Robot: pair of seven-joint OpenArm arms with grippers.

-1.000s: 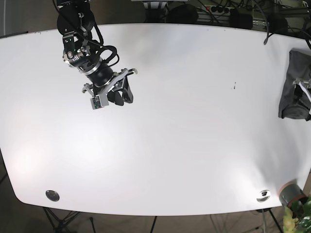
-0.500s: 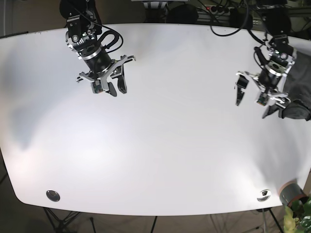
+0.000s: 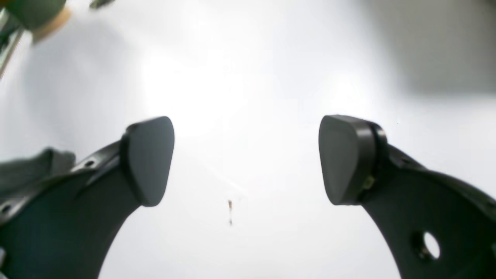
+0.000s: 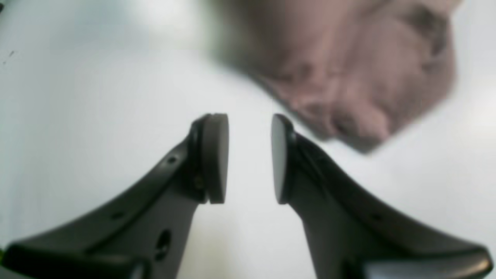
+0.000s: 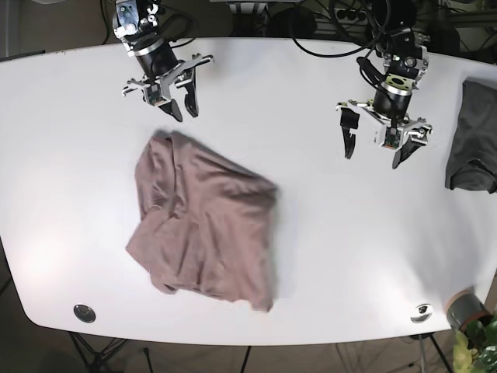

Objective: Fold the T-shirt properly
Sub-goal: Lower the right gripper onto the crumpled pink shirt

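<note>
A mauve T-shirt (image 5: 206, 225) lies crumpled and unfolded on the white table (image 5: 326, 233), left of centre. My right gripper (image 5: 182, 109) hovers just beyond its far corner, near the table's far left. In the right wrist view the right gripper (image 4: 248, 159) is open by a narrow gap with nothing between its fingers, and the T-shirt (image 4: 348, 66) shows blurred ahead and to the right. My left gripper (image 5: 376, 150) hangs over bare table at the far right, well apart from the shirt. It (image 3: 248, 159) is wide open and holds nothing.
A folded dark grey garment (image 5: 471, 136) lies at the table's right edge and also shows as grey cloth (image 3: 35, 166) in the left wrist view. A pot (image 5: 466, 309) stands by the front right corner. Round grommets (image 5: 84, 312) sit near the front edge.
A mauve T-shirt now lies on the table where none showed before. Both grippers have moved toward the far edge, and the left one has also shifted left.
</note>
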